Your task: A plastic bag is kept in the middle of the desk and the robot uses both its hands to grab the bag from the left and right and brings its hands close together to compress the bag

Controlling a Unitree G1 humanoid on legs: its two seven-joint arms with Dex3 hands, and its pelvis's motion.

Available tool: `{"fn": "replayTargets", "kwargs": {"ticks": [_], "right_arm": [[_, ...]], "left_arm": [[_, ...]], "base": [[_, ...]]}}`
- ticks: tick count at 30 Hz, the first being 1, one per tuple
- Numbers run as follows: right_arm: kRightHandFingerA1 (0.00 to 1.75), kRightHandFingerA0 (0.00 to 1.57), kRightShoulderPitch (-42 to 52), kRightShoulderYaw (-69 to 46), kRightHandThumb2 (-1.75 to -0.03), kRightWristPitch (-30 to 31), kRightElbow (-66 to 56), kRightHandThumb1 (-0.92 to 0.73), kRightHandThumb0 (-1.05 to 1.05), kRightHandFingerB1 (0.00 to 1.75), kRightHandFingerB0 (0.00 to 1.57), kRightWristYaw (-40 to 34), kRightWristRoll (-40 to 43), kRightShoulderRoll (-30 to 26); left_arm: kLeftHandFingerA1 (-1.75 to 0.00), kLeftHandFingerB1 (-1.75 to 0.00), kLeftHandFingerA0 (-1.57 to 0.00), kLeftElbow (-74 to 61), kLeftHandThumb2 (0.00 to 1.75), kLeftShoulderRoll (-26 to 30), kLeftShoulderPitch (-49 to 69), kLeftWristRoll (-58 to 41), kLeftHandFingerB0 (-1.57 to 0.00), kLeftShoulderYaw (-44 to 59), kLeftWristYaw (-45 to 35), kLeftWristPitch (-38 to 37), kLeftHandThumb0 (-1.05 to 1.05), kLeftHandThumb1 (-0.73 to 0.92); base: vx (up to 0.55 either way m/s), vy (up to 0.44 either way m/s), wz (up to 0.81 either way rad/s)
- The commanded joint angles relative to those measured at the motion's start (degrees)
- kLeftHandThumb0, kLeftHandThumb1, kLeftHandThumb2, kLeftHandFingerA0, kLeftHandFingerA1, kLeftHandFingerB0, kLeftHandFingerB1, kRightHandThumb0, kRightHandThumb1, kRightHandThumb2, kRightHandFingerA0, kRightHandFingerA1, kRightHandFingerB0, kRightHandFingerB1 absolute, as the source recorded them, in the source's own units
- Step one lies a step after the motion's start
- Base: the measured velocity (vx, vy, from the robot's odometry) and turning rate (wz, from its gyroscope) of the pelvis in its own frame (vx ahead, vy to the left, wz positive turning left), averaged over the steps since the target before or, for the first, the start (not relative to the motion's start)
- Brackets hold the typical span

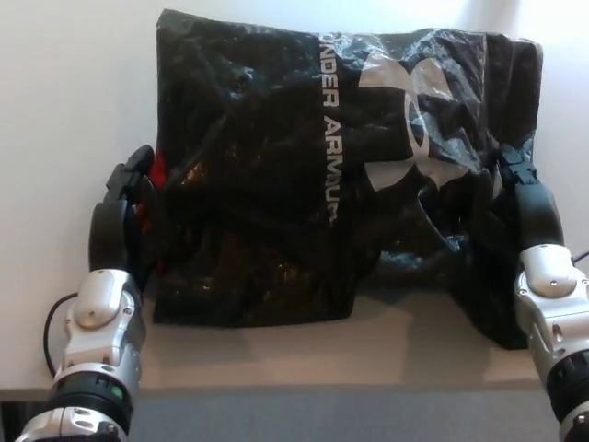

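Observation:
A black plastic bag (276,203) with a white logo and lettering lies in the middle of the white desk (55,110). My left hand (124,216) is at the bag's left edge, where a red strip (158,170) shows between its thumb and fingers. My right hand (517,198) is pushed into the bag's right side, with its thumb on top of the plastic. The plastic there is crumpled and folded around the hand. Both hands hold the bag's sides.
The desk's front edge (304,389) runs just below the bag, with grey floor beyond it. A thin black cable (51,322) loops beside my left forearm. Bright bare desk lies to the left of the bag and behind it.

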Motion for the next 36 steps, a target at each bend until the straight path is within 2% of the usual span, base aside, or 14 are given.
{"fn": "replayTargets", "kwargs": {"ticks": [1, 10, 11, 12, 22, 23, 26, 27, 28, 29, 32, 33, 34, 36], "right_arm": [[0.30, 0.10, -0.25, -0.41, -1.19, -2.87, 2.39, -0.87, -0.81, 0.16, 0.00, -0.15, 3.32, 2.29], [0.41, 0.06, 0.96, -0.42, -1.23, -6.42, -1.25, -0.87, -0.85, 0.15, 0.05, 6.29, 8.03, 6.31], [0.33, 0.07, 1.81, 0.02, -1.24, -7.40, -3.73, -0.90, -0.89, 0.10, 0.05, 8.67, 9.19, 7.16], [0.27, 0.03, 2.39, 0.35, -1.26, -7.84, -5.58, -0.92, -0.91, 0.08, 0.02, 10.01, 9.90, 7.76], [0.26, 0.00, 7.28, 6.93, -1.23, -8.23, -24.24, -0.85, -0.87, 0.12, 0.00, 12.93, 10.22, 10.51], [0.21, 0.00, 8.04, 8.28, -1.07, -9.05, -25.67, -0.80, -0.92, 0.05, 0.00, 11.64, 8.76, 10.67], [0.12, 0.00, 9.45, 11.02, -1.24, -11.97, -27.05, -0.90, -0.92, 0.07, 0.00, 10.48, 5.93, 9.84], [0.16, 0.00, 9.68, 11.68, -1.23, -12.60, -27.34, -0.88, -0.84, 0.14, 0.00, 9.87, 4.93, 9.57], [0.16, 0.00, 9.94, 12.42, -1.23, -13.04, -27.72, -0.88, -0.84, 0.14, 0.00, 9.11, 4.04, 9.29], [0.08, 0.00, 10.42, 13.24, -1.08, -13.35, -28.31, -0.83, -0.82, 0.11, 0.00, 8.57, 3.07, 8.91], [0.16, 0.00, 11.38, 14.12, -1.23, -14.16, -28.63, -0.88, -0.83, 0.14, 0.00, 8.75, 3.66, 8.62], [0.10, 0.00, 11.51, 14.27, -1.03, -14.15, -28.55, -0.80, -0.81, 0.08, 0.00, 8.78, 3.78, 8.54], [0.19, 0.00, 11.63, 14.37, -1.24, -14.13, -28.43, -0.88, -0.81, 0.16, 0.00, 8.57, 3.82, 8.55], [0.10, 0.00, 11.80, 14.46, -1.07, -13.90, -28.45, -0.82, -0.84, 0.06, 0.00, 8.50, 3.96, 8.49]], "left_arm": [[-0.14, -0.14, 0.00, 0.85, 1.29, -2.28, 0.53, -0.41, 0.00, -1.14, -1.69, -0.13, -0.88, 0.91], [-0.19, -0.19, 0.00, -3.92, 1.26, -8.36, 2.18, 3.05, -0.05, -6.34, 2.75, -2.52, -0.81, 0.88], [-0.13, -0.18, 0.00, -4.92, 1.04, -9.12, 1.85, 3.21, -0.04, -7.20, 2.68, -2.59, -0.87, 0.83], [-0.17, -0.19, 0.00, -5.68, 1.27, -9.51, 1.63, 3.30, -0.02, -7.78, 2.52, -2.41, -0.80, 0.88], [-0.12, -0.12, 0.00, -18.82, 1.28, -11.10, 2.81, 4.80, -0.02, -13.12, 2.97, -5.35, -0.85, 0.92], [-0.14, -0.13, 0.00, -20.29, 1.28, -11.11, 3.31, 4.51, 0.00, -13.54, 2.36, -6.26, -0.84, 0.92], [-0.17, -0.16, 0.00, -21.82, 1.27, -11.13, 4.34, 4.30, 0.00, -14.44, 1.53, -7.51, -0.82, 0.90], [-0.16, -0.17, 0.00, -22.19, 0.91, -11.20, 4.54, 4.54, 0.00, -14.67, 1.80, -7.81, -0.81, 0.92], [-0.16, -0.17, 0.00, -22.66, 0.91, -11.24, 4.77, 4.78, 0.00, -14.97, 2.16, -8.06, -0.81, 0.92], [-0.23, -0.23, 0.00, -23.23, 1.27, -11.41, 5.16, 5.19, 0.00, -15.38, 2.66, -8.55, -0.77, 0.88], [-0.13, -0.15, 0.00, -24.58, 0.94, -11.59, 6.54, 5.11, 0.00, -16.08, 2.83, -8.97, -0.78, 0.92], [-0.17, -0.15, 0.00, -24.63, 1.26, -11.67, 6.94, 4.50, 0.00, -15.99, 2.47, -8.82, -0.82, 0.91], [-0.18, -0.17, 0.00, -24.56, 1.26, -11.79, 7.23, 4.11, 0.00, -15.90, 2.34, -8.79, -0.80, 0.90], [-0.16, -0.15, 0.00, -24.93, 1.27, -11.74, 7.58, 4.29, 0.00, -16.08, 2.39, -8.43, -0.83, 0.92]], "base": [[0.00, 0.000, 0.00], [0.00, 0.000, 0.00], [0.00, 0.000, 0.00], [0.00, 0.000, 0.00], [0.00, 0.000, 0.00], [0.00, 0.000, 0.00], [0.00, 0.000, 0.00], [0.00, 0.000, 0.00], [0.00, 0.000, 0.00], [0.00, 0.000, 0.00], [0.00, 0.000, 0.00], [0.00, 0.000, 0.00], [0.00, 0.000, 0.00], [0.00, 0.000, 0.00]]}}
